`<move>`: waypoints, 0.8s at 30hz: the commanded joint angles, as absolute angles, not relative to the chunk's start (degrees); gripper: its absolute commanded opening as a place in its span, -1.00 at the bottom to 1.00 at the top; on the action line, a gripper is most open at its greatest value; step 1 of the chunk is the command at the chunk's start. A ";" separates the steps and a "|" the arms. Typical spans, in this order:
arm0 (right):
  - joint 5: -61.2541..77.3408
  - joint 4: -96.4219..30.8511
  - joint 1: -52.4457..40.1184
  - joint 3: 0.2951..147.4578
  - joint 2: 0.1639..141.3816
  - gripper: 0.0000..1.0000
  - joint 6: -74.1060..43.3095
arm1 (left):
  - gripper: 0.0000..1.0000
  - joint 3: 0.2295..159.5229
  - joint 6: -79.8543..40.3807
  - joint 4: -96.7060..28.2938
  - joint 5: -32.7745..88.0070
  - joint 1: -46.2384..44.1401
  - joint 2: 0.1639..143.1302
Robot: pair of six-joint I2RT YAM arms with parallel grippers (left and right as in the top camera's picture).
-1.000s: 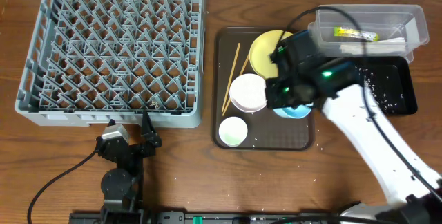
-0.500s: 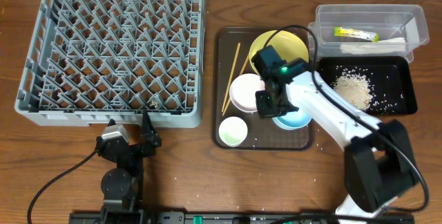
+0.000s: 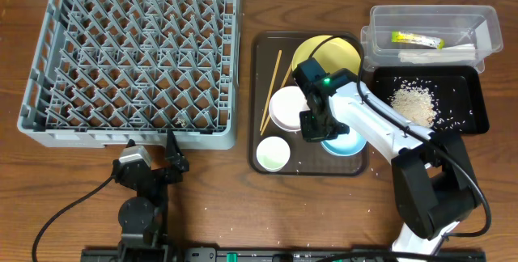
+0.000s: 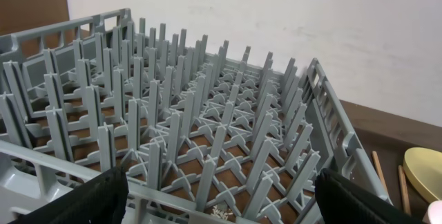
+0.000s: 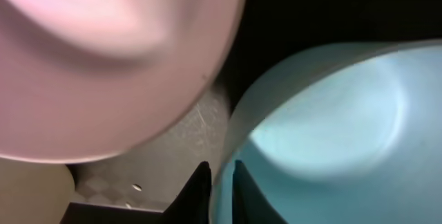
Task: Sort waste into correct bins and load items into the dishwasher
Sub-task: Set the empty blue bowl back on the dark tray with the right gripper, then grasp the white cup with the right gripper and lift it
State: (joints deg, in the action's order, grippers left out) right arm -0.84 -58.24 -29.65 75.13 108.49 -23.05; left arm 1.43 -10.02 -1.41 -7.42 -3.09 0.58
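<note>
My right gripper [image 3: 317, 128] hangs low over the brown tray [image 3: 263, 52]. Its two fingers pinch the left rim of the light-blue bowl [image 3: 346, 141], one finger inside and one outside, as the right wrist view shows [image 5: 221, 172]. The bowl [image 5: 331, 127] rests on the tray beside the white bowl [image 3: 287, 108]. Also on the tray are the small white cup [image 3: 273, 154], the yellow plate [image 3: 340, 52] and the chopsticks [image 3: 270, 90]. My left gripper [image 4: 221, 203] is open and empty before the grey dish rack [image 3: 129, 60].
The clear tub [image 3: 486, 23] at the back right holds a yellow-green packet [image 3: 417, 40] and a white wrapper [image 3: 449, 49]. In front of it, the black tray [image 3: 473, 116] holds a heap of rice [image 3: 413, 104]. Stray grains dot the table.
My right arm drew back from over the black tray, uncovering the rice heap, and came down with the blue bowl onto the brown tray. The left arm has not moved.
</note>
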 commanded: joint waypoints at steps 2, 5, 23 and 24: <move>1.17 -59.07 -28.42 76.29 107.37 -0.74 -23.51 | 0.77 0.23 -8.88 -3.42 -7.92 -2.96 0.23; 2.35 -59.61 -27.27 77.47 105.10 -0.67 -23.05 | 0.77 0.23 -8.88 -3.42 -7.92 -2.96 0.23; 2.44 -58.98 -26.26 80.66 91.07 -0.29 -22.65 | 0.77 0.23 -8.88 -3.42 -7.92 -2.96 0.23; 2.46 -58.98 -26.26 80.66 91.07 -0.28 -22.65 | 0.77 0.23 -8.88 -3.42 -7.92 -2.96 0.23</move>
